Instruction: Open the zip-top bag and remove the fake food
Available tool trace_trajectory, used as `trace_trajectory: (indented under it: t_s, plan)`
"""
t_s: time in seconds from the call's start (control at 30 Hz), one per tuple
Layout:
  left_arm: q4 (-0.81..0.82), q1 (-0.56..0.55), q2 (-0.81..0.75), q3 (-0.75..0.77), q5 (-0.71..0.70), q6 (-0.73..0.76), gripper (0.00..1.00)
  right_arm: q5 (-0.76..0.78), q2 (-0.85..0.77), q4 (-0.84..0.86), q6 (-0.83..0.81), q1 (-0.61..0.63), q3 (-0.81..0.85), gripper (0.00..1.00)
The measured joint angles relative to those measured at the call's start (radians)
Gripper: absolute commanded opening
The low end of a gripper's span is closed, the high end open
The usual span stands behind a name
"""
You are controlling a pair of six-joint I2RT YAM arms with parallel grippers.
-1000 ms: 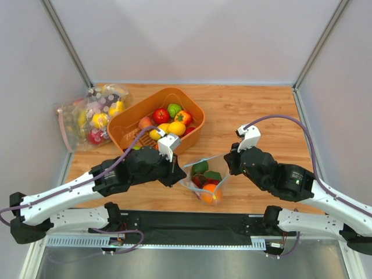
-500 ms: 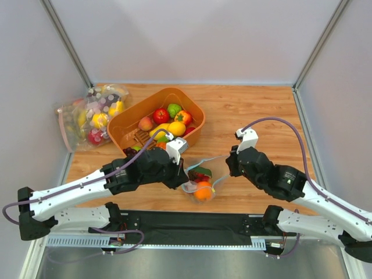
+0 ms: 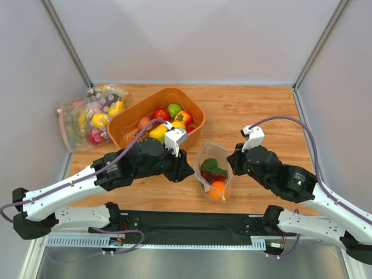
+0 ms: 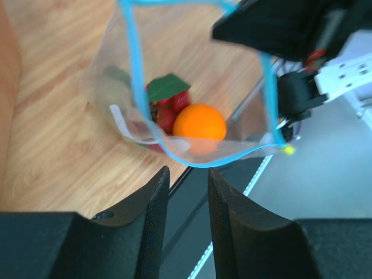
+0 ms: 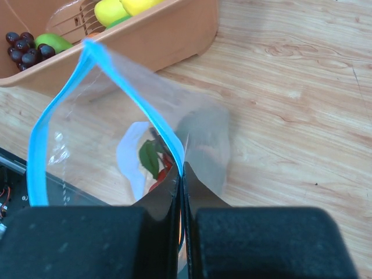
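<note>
Zip-top bag (image 3: 213, 156) stands upright on worktop (image 3: 256, 110) btw the two arms, near the front edge, mouth up and gaping. Blue zip strip (image 5: 42, 139) is parted into a wide loop.

Right fingers (image 5: 181, 183) are clenched on the strip at the bag's right rim. In the right wrist view we see the film pinched flat btw them.

Left fingers (image 4: 164, 181) are parted w/ a narrow gap. The bag's near rim curves just past the tips. We see no film inside the gap, so we log them as released.

Fake food (image 3: 215, 177) sits in the bag's bottom:
- orange (image 4: 199, 123) nearest the front edge
- red strawberry pieces (image 4: 170, 111) touching it
- green leaf (image 4: 165, 86) on top of those
- dark green piece (image 3: 209, 165) behind

Basket (image 3: 125, 121) w/ other produce is just beyond the left arm; grapes (image 5: 23, 43) show inside it. Clear bags w/ pink strips (image 3: 87, 116) rest at far left, well apart from the zip-top bag.
</note>
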Motion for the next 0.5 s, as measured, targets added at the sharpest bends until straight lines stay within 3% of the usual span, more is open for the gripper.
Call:
trace_trajectory:
  t_s: [0.23, 0.5]
  plan:
    - [0.064, -0.056, 0.051, 0.127, 0.024, 0.075, 0.46, -0.012, 0.018, 0.006, 0.005, -0.003, -0.004, 0.00]
    - [0.132, -0.105, 0.206, 0.159, 0.035, 0.127, 0.47, -0.030, 0.018, 0.014, 0.014, -0.003, -0.010, 0.00]
